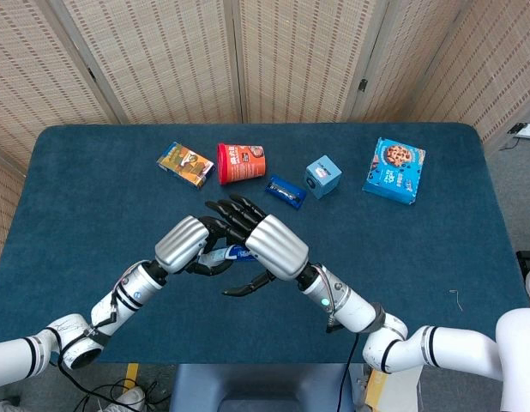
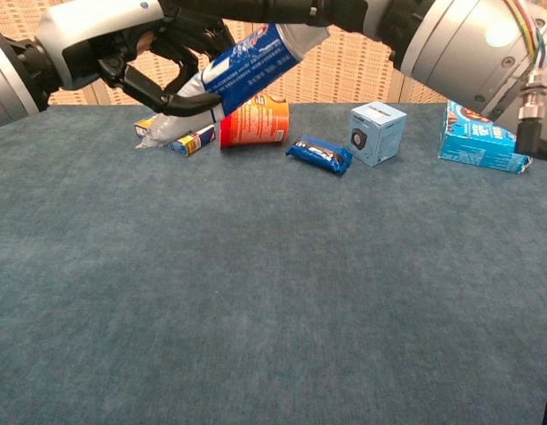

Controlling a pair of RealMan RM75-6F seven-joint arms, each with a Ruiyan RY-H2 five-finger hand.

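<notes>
I had both hands up over the near middle of the table [image 1: 93, 172], meeting around a blue-and-white toothpaste tube [image 2: 242, 66]. My left hand [image 1: 183, 245] had its fingers curled under and around the tube's lower, crimped end — that grip looked firm in the chest view. My right hand [image 1: 269, 245] lay over the upper part, dark fingers laid across towards the left hand; I judged it was holding the tube as well, though the chest view cut off most of it. The tube hung tilted in the air, cap end raised to the right, well clear of the cloth.

By my reckoning the lift was done and the tube was mid-handover — neither hand had let go, and setting it down remained.

Along the far edge stood the rest: a small yellow box [image 1: 185, 164], a red cup [image 1: 240, 162] on its side, a dark blue snack bar [image 1: 285, 190], a light blue cube box [image 1: 322, 177] and a blue biscuit box [image 1: 394, 170].
</notes>
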